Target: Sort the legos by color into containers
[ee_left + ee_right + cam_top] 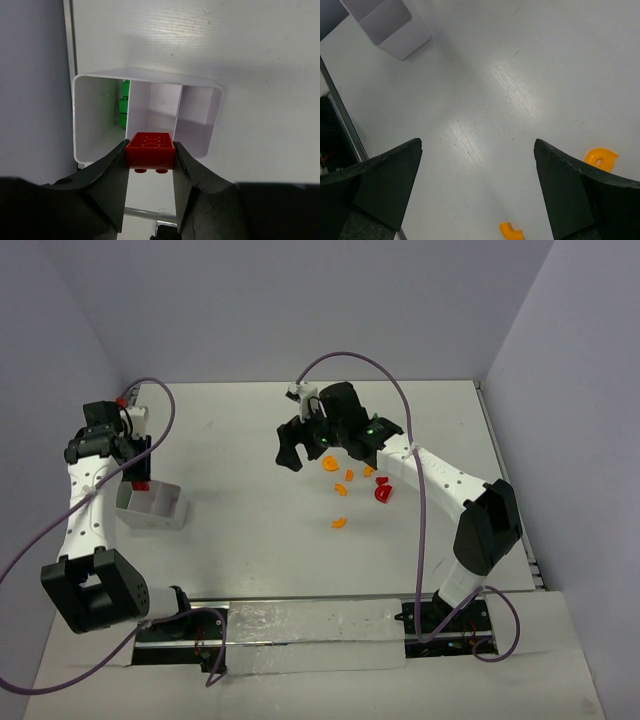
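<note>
One red block [150, 148] clamped between left jaws, over tray [92, 125]

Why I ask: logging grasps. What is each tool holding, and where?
The left tool pinches a red brick by its opposite sides; the right tool is open, empty.

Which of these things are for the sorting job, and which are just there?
For the job: red block in the left gripper; white tray with green blocks in one end compartment; loose orange pieces and red pieces on the table; the open right gripper.

Just there: purple cables; silver strip.
</note>
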`<action>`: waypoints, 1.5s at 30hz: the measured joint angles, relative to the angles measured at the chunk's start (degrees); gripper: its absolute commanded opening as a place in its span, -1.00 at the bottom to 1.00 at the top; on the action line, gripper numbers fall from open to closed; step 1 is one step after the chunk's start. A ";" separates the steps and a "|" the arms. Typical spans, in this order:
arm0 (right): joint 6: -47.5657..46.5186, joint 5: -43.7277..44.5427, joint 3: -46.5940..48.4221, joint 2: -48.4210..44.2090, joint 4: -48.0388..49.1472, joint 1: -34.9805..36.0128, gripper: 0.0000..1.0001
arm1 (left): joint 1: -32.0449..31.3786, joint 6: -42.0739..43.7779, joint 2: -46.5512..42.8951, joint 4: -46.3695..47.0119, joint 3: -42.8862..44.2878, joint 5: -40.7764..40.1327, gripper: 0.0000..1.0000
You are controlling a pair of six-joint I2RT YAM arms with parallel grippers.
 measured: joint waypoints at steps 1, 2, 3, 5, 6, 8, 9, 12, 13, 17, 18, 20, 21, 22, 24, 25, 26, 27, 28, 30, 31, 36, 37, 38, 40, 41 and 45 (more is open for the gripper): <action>0.05 -0.02 0.00 0.00 0.00 -0.07 1.00 | 0.00 0.19 0.23 0.03 -0.45 -0.33 -0.81; 0.06 -0.06 0.00 0.00 0.00 -0.13 1.00 | 0.00 0.32 0.43 0.04 -0.87 -0.56 -0.77; 0.06 -0.09 0.00 0.00 0.00 -0.18 1.00 | 0.00 0.43 0.60 0.08 -1.23 -0.69 -0.75; 0.08 -0.11 0.00 0.00 0.00 -0.30 1.00 | 0.00 0.52 1.03 0.16 -1.77 -0.87 -0.71; 0.08 -0.12 0.00 0.00 0.00 -0.37 1.00 | 0.00 0.53 1.27 0.30 -1.96 -1.01 -0.69; 0.10 -0.10 0.00 0.00 0.00 -0.48 1.00 | 0.00 0.53 1.83 0.72 -2.42 -1.44 -0.64; 0.10 -0.08 0.00 0.00 0.00 -0.52 1.00 | 0.00 0.55 2.15 0.87 -2.57 -1.55 -0.59; 0.13 -0.04 0.00 0.00 0.00 -0.71 1.00 | 0.00 0.63 3.10 2.17 -3.47 -1.98 -0.48; 0.20 -0.05 0.00 0.00 0.00 -0.81 1.00 | 0.00 0.73 3.52 2.61 -3.73 -2.21 -0.42; 0.29 0.06 0.00 0.00 -0.02 -1.34 1.00 | 0.00 1.37 4.81 3.84 -4.30 -2.74 0.03; 0.29 0.14 0.00 0.00 -0.03 -1.50 1.00 | 0.00 1.57 4.97 3.98 -4.33 -2.74 0.10; 0.28 0.44 0.00 0.00 -0.10 -1.89 1.00 | 0.00 1.99 5.10 4.27 -4.33 -2.72 0.19; 0.29 0.68 0.00 0.00 -0.23 -2.14 1.00 | 0.00 2.05 5.10 4.39 -4.32 -2.70 0.25; 0.28 1.04 0.00 0.00 -0.48 -2.49 1.00 | 0.00 2.11 5.12 4.47 -4.24 -2.70 0.26; 0.30 1.59 0.00 0.00 -1.11 -3.43 1.00 | 0.00 2.35 5.25 4.51 -3.96 -2.68 0.43; 0.30 1.83 0.00 0.00 -1.51 -4.08 1.00 | 0.00 2.33 5.43 4.45 -3.59 -2.59 0.47; 0.32 2.14 0.00 0.00 -1.91 -4.73 1.00 | 0.00 2.37 5.66 4.38 -3.06 -2.38 0.47; 0.30 2.55 0.00 0.00 -2.28 -5.48 1.00 | 0.00 2.41 5.83 4.38 -2.50 -2.16 0.47; 0.28 3.01 0.00 0.00 -2.69 -6.26 1.00 | 0.00 2.48 5.97 4.19 -1.65 -1.73 0.46; 0.21 3.69 -0.19 -0.04 -3.31 -7.91 1.00 | 0.00 2.44 6.02 3.99 -0.05 -0.80 0.44; 0.15 4.07 -0.73 -0.33 -3.34 -8.93 0.98 | -0.08 2.41 6.04 3.54 1.22 -0.04 0.43; -1.76 6.36 -5.52 -3.05 -5.24 -15.29 0.71 | -3.38 1.65 5.87 3.28 8.94 1.89 0.42; -2.39 6.94 -6.59 -3.70 -5.99 -16.98 0.56 | -5.13 1.47 5.54 3.63 9.79 2.01 0.42; -3.02 7.52 -7.44 -4.23 -6.91 -18.66 0.48 | -7.05 1.29 5.13 4.06 10.38 2.15 0.42; -4.72 8.61 -8.21 -4.67 -9.10 -22.09 0.40 | -11.50 0.58 4.04 4.51 10.44 2.29 0.43; -5.40 9.44 -8.43 -4.72 -10.18 -23.59 0.38 | -13.43 0.32 3.66 4.53 10.44 2.48 0.43; -7.15 12.63 -10.77 -4.72 -13.60 -26.45 0.37 | -17.80 -1.08 2.97 5.47 9.58 2.92 0.42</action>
